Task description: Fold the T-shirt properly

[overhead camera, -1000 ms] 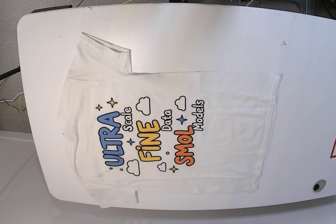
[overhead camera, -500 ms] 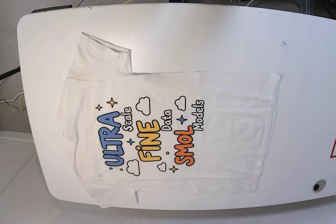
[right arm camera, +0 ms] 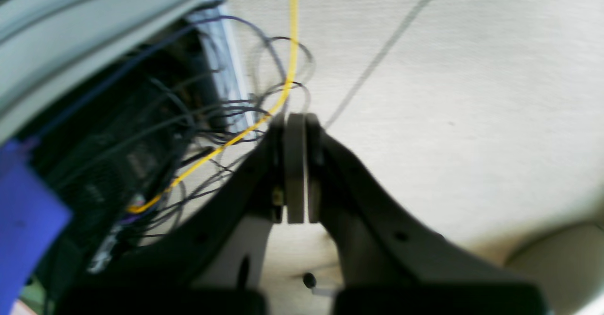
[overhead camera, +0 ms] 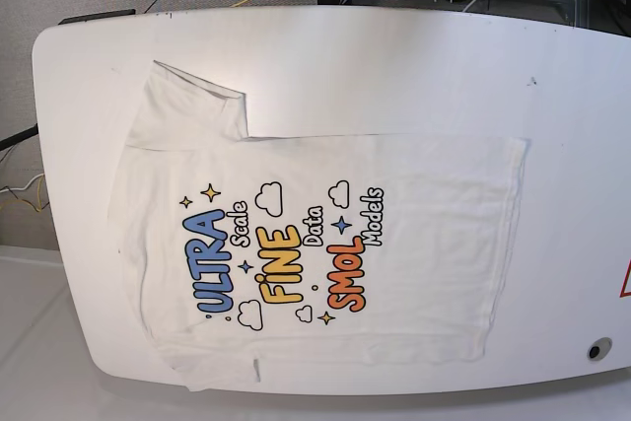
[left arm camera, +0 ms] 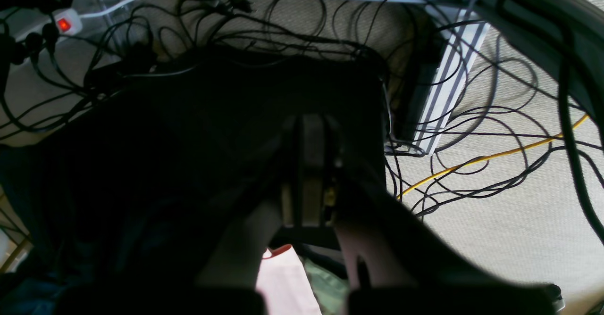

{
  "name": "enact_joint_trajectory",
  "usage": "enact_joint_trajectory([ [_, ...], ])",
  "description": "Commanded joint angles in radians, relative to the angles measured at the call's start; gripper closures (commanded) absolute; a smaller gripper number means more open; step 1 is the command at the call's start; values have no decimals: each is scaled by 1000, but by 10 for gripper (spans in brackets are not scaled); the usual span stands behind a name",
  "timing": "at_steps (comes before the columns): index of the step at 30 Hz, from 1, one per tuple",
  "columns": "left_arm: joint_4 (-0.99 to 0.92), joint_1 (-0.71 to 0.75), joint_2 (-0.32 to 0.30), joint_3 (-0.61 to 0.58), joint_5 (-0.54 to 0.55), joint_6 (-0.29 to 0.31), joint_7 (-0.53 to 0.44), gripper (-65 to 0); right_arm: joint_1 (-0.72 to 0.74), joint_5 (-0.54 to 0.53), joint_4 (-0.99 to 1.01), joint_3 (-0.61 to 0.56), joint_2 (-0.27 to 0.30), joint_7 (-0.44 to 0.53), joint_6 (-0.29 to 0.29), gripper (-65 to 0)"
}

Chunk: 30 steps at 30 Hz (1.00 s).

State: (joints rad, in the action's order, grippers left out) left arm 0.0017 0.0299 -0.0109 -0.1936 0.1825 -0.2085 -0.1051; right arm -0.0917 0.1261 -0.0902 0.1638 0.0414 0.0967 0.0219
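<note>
Base view: I see the T-shirt point(overhead camera: 315, 234) lying flat and face up on the white table point(overhead camera: 414, 66), spread out with no fold in its body, the collar end toward the view's left and the hem toward the view's right. Its print point(overhead camera: 281, 253) of blue, yellow and orange words with clouds and stars sits near the middle of the cloth and reads sideways from this camera. One sleeve point(overhead camera: 192, 101) lies open toward the table's far edge; the other sleeve point(overhead camera: 212, 370) reaches the near edge, where its end looks slightly bunched. The hem edge point(overhead camera: 508, 234) runs nearly straight across the table. No arm shows over the tabletop in this view. Left wrist view: I see the left gripper point(left arm camera: 309, 173) with its two pads pressed together and nothing between them; it hangs off the table, over a dark shape and a floor strewn with black cables point(left arm camera: 472, 131), a yellow cable point(left arm camera: 495, 157) and a power strip with a red light point(left arm camera: 63, 24). Right wrist view: I see the right gripper point(right arm camera: 296, 173) likewise closed on itself, empty, above pale carpet point(right arm camera: 448, 93), with a yellow cable point(right arm camera: 288, 70) and dark cables to one side. Neither gripper touches the shirt
</note>
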Motion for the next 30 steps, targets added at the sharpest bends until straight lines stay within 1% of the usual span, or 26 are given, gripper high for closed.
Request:
enact_joint_trajectory([
  [1,-2,-1,-4,-3,4,-5,-11,0,-2,0,-3,0,1,9,3,0],
  [3,-2,2,-5,-3,3,-4,-15,0,-7,-2,-4,0,3,12,2,0],
  [7,-2,6,-3,-3,-2,-4,-25,0,-19,3,-3,-3,3,18,-24,0],
  [11,-2,18,-5,-3,-3,-3,-33,0,-37,4,-9,-2,6,22,-34,0],
  [21,27,70,-18,-1,-2,2,-47,0,-70,7,-29,-3,17,20,-26,0],
  [23,52,92,-24,0,2,11,-48,0,-91,3,-47,-2,24,17,-22,0],
  [25,85,118,-32,2,3,20,-47,0,-113,-2,-75,-2,30,16,-22,0],
  [27,237,198,-66,23,9,44,-7,0,-202,-31,-192,-2,52,-7,-12,0],
  [30,357,258,-90,45,18,58,25,0,-264,-51,-284,-1,68,-21,-9,0],
])
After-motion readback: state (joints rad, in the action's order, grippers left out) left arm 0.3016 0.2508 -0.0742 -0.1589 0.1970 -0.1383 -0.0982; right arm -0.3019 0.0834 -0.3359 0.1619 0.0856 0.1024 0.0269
